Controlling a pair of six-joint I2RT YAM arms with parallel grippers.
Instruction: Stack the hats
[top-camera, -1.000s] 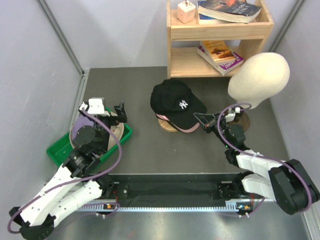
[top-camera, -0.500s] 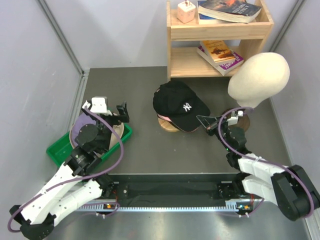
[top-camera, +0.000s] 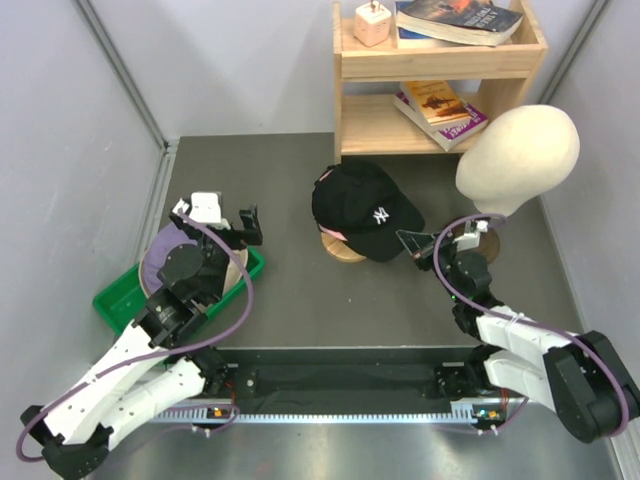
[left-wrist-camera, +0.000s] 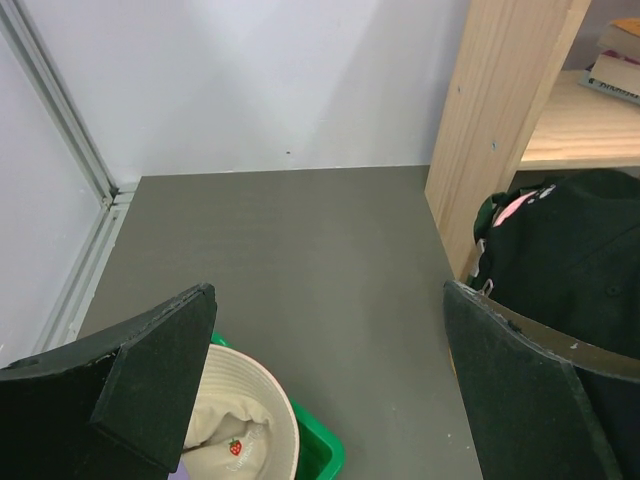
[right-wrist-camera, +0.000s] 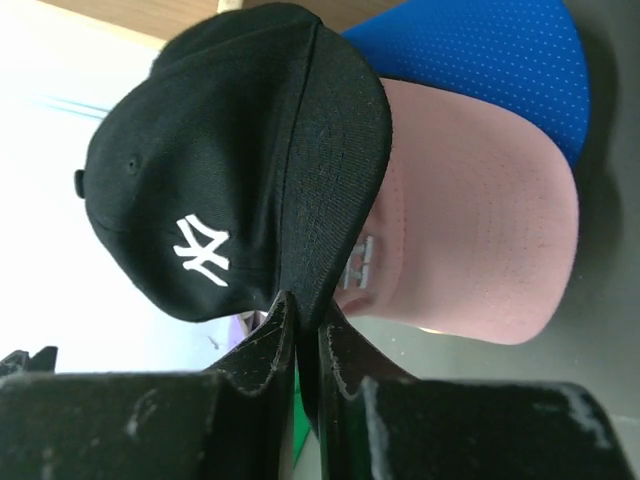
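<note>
Your right fingers (top-camera: 405, 240) are pressed almost together on the brim of the black cap (top-camera: 365, 205), the one with the white logo. In the right wrist view the edge of that brim runs down into the thin slit between them, so you have the cap pinched by its brim.

The black cap sits on top of a pale pink cap (right-wrist-camera: 470, 230), whose brim sticks out beside the black one. The brim of a blue cap (right-wrist-camera: 480, 60) shows beyond the pink. From above, this pile rests on the round wooden stand (top-camera: 345, 250) near the middle of the table (top-camera: 300, 300). It is in front of the wooden shelf (top-camera: 440, 95) with its books (top-camera: 440, 105) and just left of the cream mannequin head (top-camera: 520, 155).

Your left fingers (top-camera: 218, 222) are spread as wide as they go and hold nothing. They hang above the far end of the green tray (top-camera: 115, 300) at the left side of the table, well apart from the pile.

A lavender hat (top-camera: 158, 250) lies on that tray, partly hidden under your left arm. A cream hat with a small strawberry on it (left-wrist-camera: 245, 420) lies beside it, just below the spread fingers in the left wrist view. The same view catches the black cap at its right edge, next to the shelf's upright post.
</note>
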